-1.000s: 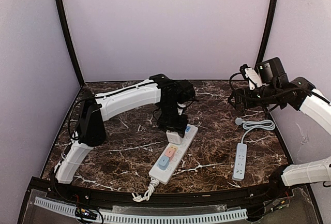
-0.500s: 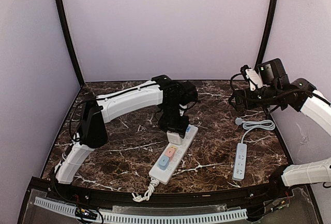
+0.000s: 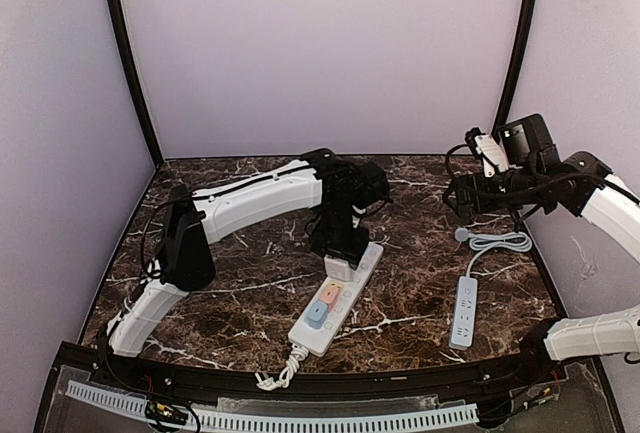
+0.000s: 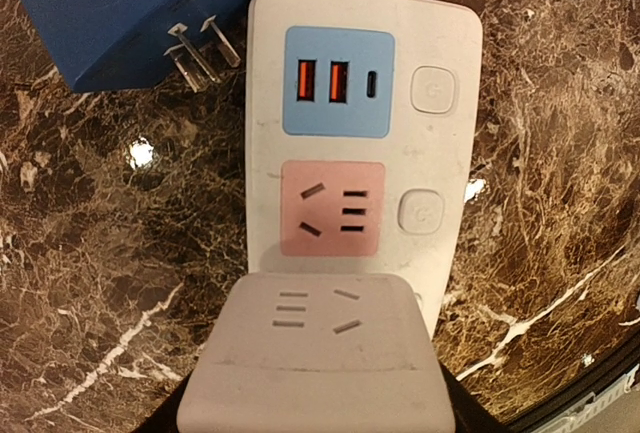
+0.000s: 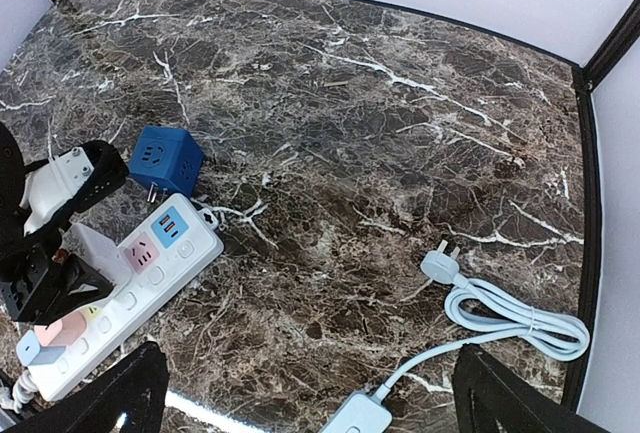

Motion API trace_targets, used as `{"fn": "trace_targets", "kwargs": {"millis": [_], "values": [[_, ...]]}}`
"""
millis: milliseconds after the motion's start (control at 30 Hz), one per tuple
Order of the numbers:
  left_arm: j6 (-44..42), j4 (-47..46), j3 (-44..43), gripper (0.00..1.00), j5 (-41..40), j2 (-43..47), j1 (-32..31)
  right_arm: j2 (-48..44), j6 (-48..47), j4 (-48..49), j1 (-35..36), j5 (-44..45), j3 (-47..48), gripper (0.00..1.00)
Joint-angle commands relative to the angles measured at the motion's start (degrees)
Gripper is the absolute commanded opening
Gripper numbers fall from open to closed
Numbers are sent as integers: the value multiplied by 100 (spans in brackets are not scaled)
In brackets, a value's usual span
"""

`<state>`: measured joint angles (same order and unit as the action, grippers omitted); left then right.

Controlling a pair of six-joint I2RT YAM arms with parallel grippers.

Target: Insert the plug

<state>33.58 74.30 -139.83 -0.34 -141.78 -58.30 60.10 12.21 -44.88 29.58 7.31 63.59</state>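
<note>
The left gripper (image 3: pixel 341 251) is pinching a white cube plug (image 4: pixel 315 353); the plug is sitting over the white power strip (image 4: pixel 445 153), just beside its pink socket (image 4: pixel 333 209); a blue cube plug (image 4: pixel 130 3) is lying by the strip's end; the right gripper (image 5: pixel 310 383) is hanging spread wide, well apart from them.

High rear overview; wrist views sharing power strip (image 4: pixel 440 153)

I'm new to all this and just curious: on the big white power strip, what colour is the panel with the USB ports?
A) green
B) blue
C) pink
B: in the left wrist view, the two orange USB slots sit in the blue panel of the power strip.
</note>
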Motion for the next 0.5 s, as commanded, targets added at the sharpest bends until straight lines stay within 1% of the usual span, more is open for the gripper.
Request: {"fn": "trace_targets", "kwargs": {"millis": [0,467], "values": [[-46,150,44,1,104,-368,-139,-51,-69,-55,-29,9,30,99],[-9,101,44,1,98,-597,-211,-9,-76,-59,-32,20,17,99]]}}
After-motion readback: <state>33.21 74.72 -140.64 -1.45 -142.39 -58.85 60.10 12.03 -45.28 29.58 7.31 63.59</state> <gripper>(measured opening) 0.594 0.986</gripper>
